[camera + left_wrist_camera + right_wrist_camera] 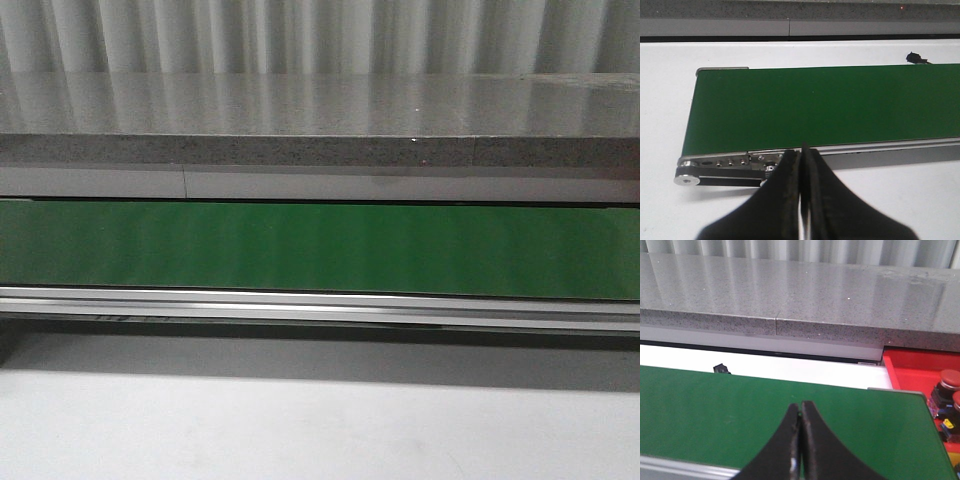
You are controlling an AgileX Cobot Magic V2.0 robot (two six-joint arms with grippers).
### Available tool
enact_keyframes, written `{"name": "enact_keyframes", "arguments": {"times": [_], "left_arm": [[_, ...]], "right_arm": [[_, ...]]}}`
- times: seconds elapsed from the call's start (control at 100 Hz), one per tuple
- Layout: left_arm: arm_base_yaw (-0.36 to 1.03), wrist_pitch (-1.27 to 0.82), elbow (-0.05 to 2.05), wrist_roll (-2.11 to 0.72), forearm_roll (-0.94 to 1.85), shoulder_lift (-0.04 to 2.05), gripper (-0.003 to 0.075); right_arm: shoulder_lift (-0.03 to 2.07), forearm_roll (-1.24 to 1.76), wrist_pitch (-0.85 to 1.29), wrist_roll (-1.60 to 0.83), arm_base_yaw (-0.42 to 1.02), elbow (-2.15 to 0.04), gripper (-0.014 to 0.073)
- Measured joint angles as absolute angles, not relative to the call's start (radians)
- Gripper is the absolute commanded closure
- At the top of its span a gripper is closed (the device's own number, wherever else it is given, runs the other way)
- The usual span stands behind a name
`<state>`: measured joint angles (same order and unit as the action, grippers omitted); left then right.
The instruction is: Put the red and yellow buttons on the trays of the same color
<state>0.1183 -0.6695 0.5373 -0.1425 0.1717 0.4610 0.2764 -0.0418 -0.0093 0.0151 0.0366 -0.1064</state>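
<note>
Left gripper (801, 155) clenched, fingers pressed together, empty, above near rail at belt (820, 107) end. Right gripper (800, 412) also clenched, nothing btwn fingers, over belt near its other end. Red tray (912, 371) just past that belt end, w/ red buttons (950, 378) on black bases in it. Yellow tray/buttons not made out. Front view: bare belt, grey ledge (320, 125) behind.

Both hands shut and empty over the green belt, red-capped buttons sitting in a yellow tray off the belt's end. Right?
One error: the tray is red, not yellow, as the right wrist view shows. The rest stands: left hand and right hand shut and empty over the green conveyor belt, red-capped buttons in the tray.
</note>
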Motion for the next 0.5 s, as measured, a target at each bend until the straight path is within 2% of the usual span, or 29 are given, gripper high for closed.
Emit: {"name": "enact_keyframes", "arguments": {"times": [0.22, 0.37, 0.5], "left_arm": [[0.118, -0.67, 0.537, -0.142, 0.172, 0.461, 0.0741], [0.118, -0.67, 0.537, -0.142, 0.172, 0.461, 0.0741], [0.118, -0.67, 0.537, -0.142, 0.172, 0.461, 0.0741]], "right_arm": [[0.124, 0.026, -0.026, -0.032, -0.029, 0.017, 0.0659], [0.01, 0.032, 0.0, -0.033, -0.068, 0.027, 0.0659], [-0.008, 0.032, 0.023, -0.033, -0.08, 0.027, 0.0659]]}}
